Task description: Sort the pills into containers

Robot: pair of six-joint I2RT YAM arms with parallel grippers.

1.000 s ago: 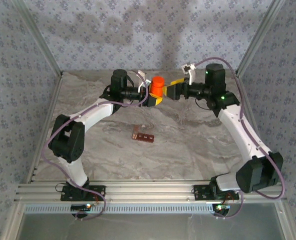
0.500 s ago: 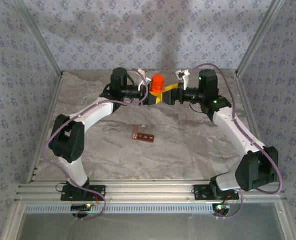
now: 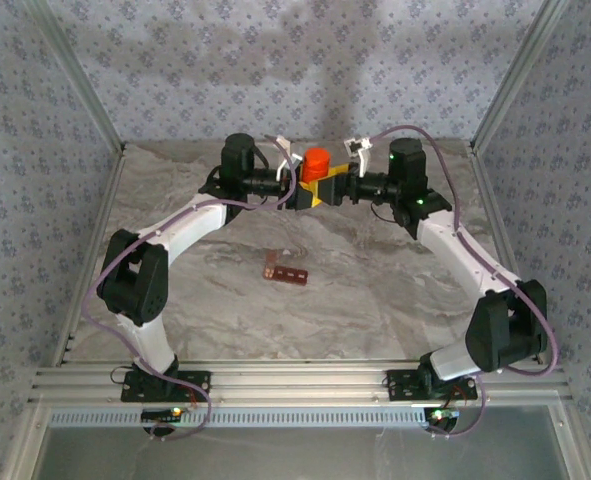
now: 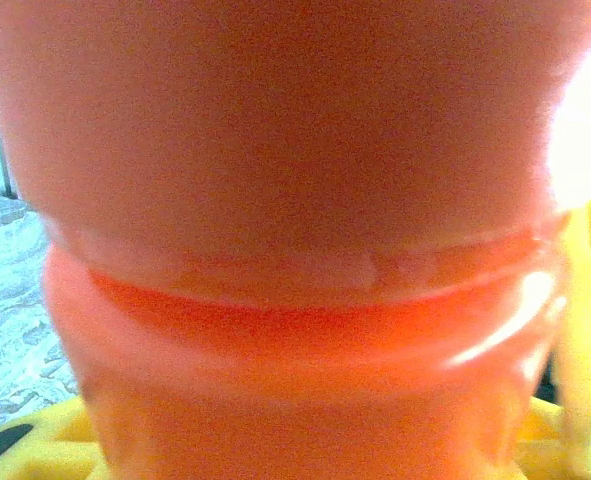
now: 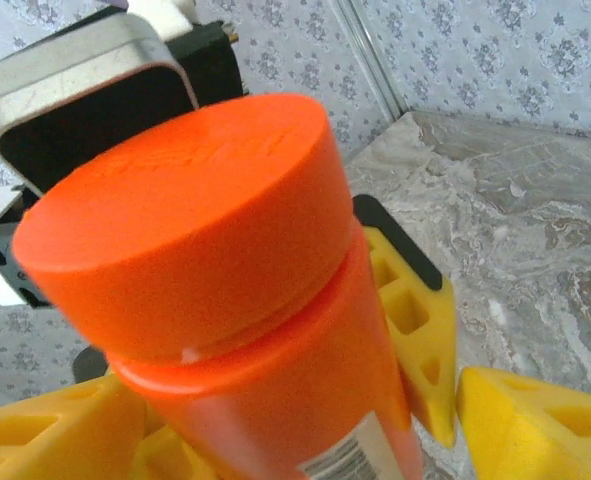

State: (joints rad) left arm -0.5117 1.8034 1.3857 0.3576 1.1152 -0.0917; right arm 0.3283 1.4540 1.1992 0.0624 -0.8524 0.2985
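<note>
As left end effector [image 3: 311, 191] grips orange bottle [image 3: 316, 163], far edge, right end effector [image 3: 334, 185] released

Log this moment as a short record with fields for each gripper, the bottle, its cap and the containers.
left gripper: shut on the orange bottle, holding it upright at the far side of the table
right gripper: open, one finger on each side of the bottle, just below the cap
cap: on
containers: red-brown strip lying mid-table, nearer the bases than both grippers, untouched
strip contents: too small to tell
</note>
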